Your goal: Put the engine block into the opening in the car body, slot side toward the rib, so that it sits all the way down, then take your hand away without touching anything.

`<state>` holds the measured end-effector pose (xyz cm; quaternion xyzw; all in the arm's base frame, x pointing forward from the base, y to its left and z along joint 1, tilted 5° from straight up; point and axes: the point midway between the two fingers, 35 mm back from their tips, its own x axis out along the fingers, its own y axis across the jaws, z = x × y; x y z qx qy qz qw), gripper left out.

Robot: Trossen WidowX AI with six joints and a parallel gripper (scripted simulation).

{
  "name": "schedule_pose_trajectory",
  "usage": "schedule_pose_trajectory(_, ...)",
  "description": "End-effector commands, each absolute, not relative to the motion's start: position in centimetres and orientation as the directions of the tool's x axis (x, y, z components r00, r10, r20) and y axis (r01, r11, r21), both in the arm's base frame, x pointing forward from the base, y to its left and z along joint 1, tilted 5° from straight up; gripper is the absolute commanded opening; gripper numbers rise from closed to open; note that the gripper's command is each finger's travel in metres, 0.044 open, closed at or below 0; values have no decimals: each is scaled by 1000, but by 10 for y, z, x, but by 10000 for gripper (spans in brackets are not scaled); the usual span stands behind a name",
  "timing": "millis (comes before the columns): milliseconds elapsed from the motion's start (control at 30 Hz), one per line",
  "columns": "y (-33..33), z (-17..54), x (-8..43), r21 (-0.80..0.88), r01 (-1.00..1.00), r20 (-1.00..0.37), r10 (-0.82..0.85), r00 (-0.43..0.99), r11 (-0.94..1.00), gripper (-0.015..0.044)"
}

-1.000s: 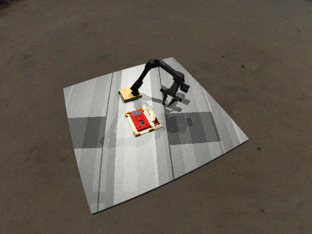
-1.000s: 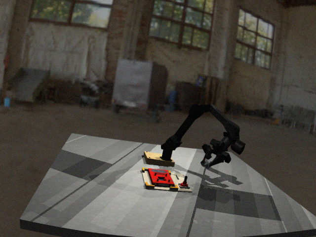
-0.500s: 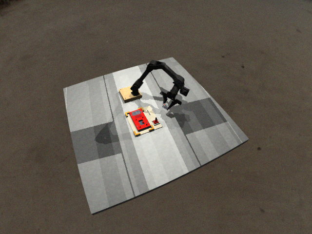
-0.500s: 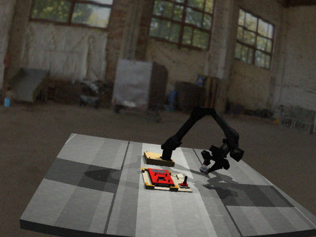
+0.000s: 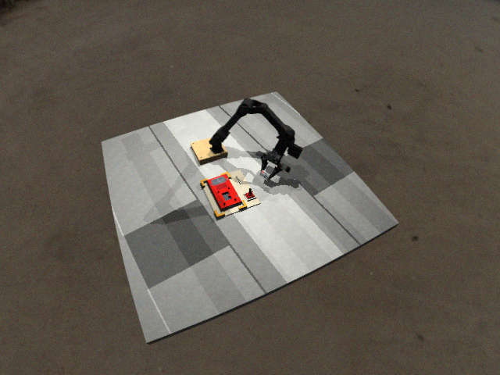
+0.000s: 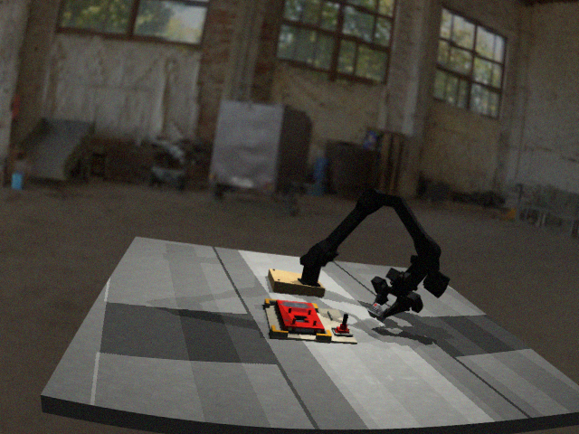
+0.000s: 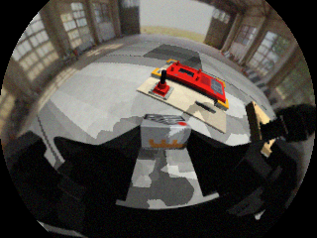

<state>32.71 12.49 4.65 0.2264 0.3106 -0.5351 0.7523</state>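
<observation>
My gripper [image 5: 266, 176] [image 6: 376, 313] [image 7: 163, 129] is shut on the grey engine block [image 5: 264, 174] [image 6: 375, 308] [image 7: 160, 133], held above the table and tilted. The wrist view shows dark slots on the block's top, a small red spot and an orange pattern on its near face. The red car body [image 5: 218, 189] [image 6: 290, 314] [image 7: 208, 88] lies between yellow corner brackets, to the left of the gripper in the top and exterior views. Its opening [image 5: 226, 196] [image 6: 299, 318] [image 7: 186, 72] shows as a dark gap. The rib is too small to make out.
A pale base board [image 5: 252, 202] [image 6: 348, 340] [image 7: 198, 115] carries the car body. A red piece with an upright black post [image 5: 250, 194] [image 6: 343, 326] [image 7: 161, 86] stands on it, beside a thin dark part [image 7: 205, 106]. The arm's wooden base [image 5: 204, 155] [image 6: 292, 285] is behind.
</observation>
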Motion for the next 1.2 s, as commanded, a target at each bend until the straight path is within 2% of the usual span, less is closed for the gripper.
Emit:
schedule_pose_trajectory(0, 125, 38, 326, 7, 947, -706, -669, 233, 322, 0)
schedule_pose_trajectory(633, 127, 11, 326, 7, 947, -706, -669, 233, 322, 0)
schedule_pose_trajectory(1167, 127, 12, 326, 7, 945, -705, -669, 237, 327, 420)
